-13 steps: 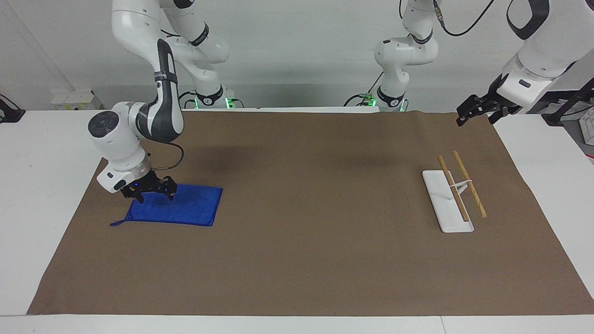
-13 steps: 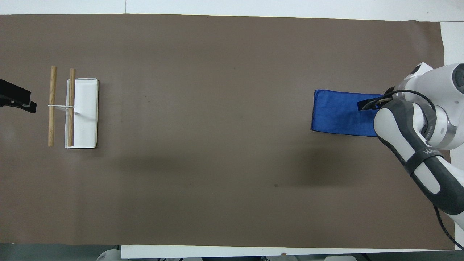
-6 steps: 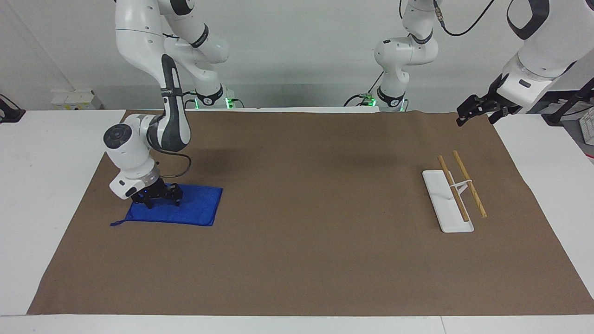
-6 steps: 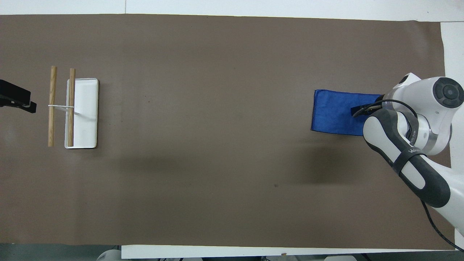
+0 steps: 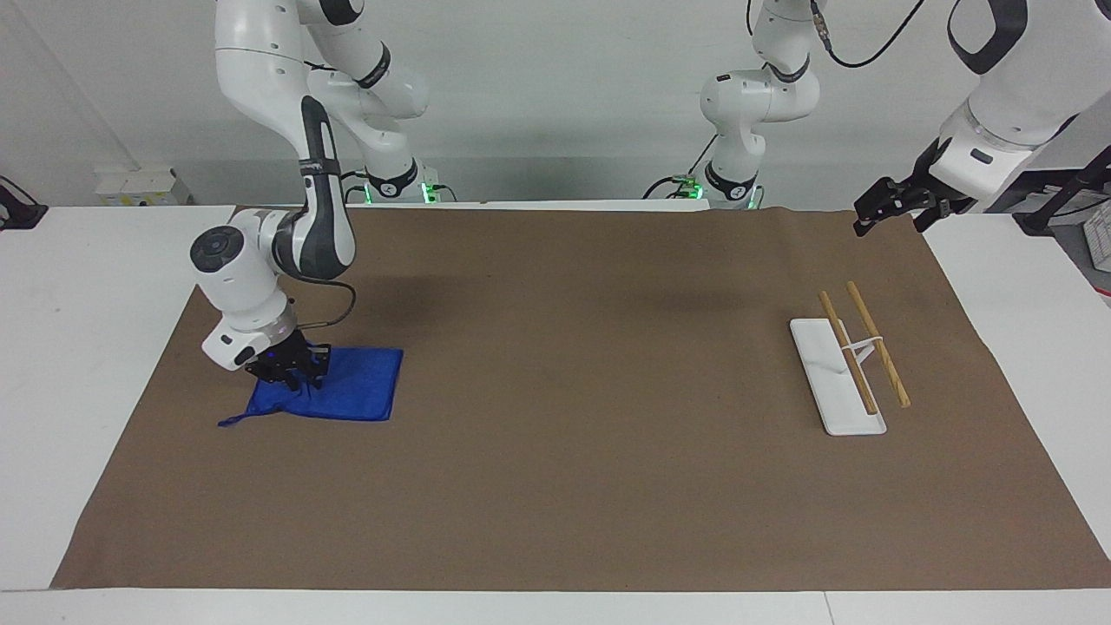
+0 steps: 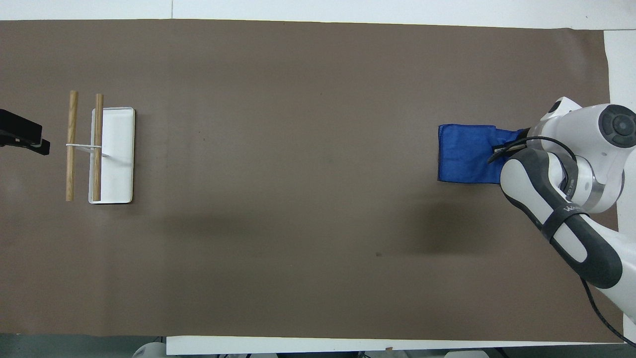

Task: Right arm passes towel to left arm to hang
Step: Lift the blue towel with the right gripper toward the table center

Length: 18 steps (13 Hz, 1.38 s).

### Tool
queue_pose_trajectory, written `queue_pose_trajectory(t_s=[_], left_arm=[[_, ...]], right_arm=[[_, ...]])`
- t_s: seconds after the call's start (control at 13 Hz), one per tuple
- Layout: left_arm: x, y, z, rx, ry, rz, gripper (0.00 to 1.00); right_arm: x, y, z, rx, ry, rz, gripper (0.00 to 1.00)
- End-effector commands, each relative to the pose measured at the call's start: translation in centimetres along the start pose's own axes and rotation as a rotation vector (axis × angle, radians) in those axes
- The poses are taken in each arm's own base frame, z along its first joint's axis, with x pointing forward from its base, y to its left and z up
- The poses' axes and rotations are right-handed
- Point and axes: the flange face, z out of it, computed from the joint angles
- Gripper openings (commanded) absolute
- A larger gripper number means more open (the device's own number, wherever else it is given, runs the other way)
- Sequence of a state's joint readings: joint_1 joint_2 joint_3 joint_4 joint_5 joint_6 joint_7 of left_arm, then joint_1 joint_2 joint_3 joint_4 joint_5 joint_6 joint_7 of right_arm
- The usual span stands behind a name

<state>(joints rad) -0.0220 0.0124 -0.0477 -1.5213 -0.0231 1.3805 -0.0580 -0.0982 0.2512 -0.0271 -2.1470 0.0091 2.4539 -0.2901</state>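
The blue towel (image 5: 347,395) lies on the brown mat at the right arm's end of the table, with its thin loop (image 5: 233,421) trailing from one corner. It also shows in the overhead view (image 6: 464,159). My right gripper (image 5: 291,371) is down on the middle of the towel. It is closing on a fold of the cloth, which bunches up under it. In the overhead view the right arm (image 6: 561,199) covers part of the towel. My left gripper (image 5: 872,215) waits in the air over the mat's corner at the left arm's end (image 6: 22,136).
A white rack base (image 5: 825,382) with two raised wooden bars (image 5: 878,345) stands at the left arm's end of the table; it also shows in the overhead view (image 6: 117,159). The brown mat (image 5: 590,417) covers most of the white table.
My right gripper came down on the towel and its fingers began to close. The towel drew in toward the gripper and bunched there. The left arm has not moved.
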Motion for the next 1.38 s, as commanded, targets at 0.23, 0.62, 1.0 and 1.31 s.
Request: queue_pose_trajectory(t_s=[0.23, 0.62, 1.0, 1.31], left_arm=[[-0.7, -0.2, 0.0, -0.007, -0.002, 0.005, 1.00], [-0.7, -0.2, 0.0, -0.007, -0.008, 0.005, 1.00], [-0.9, 0.3, 0.1, 0.000, -0.020, -0.022, 1.00], [-1.7, 1.0, 1.7, 0.002, -0.022, -0.289, 1.00]], right_arm=[[2.1, -1.1, -4.7, 0.068, -0.170, 0.081, 0.00], [4.6, -14.4, -13.4, 0.088, -0.357, 0.414, 0.00], [6.5, -27.3, -19.6, 0.396, -0.445, 0.853, 0.00], [7.7, -33.1, -22.2, 0.716, -0.579, 1.069, 0.00]])
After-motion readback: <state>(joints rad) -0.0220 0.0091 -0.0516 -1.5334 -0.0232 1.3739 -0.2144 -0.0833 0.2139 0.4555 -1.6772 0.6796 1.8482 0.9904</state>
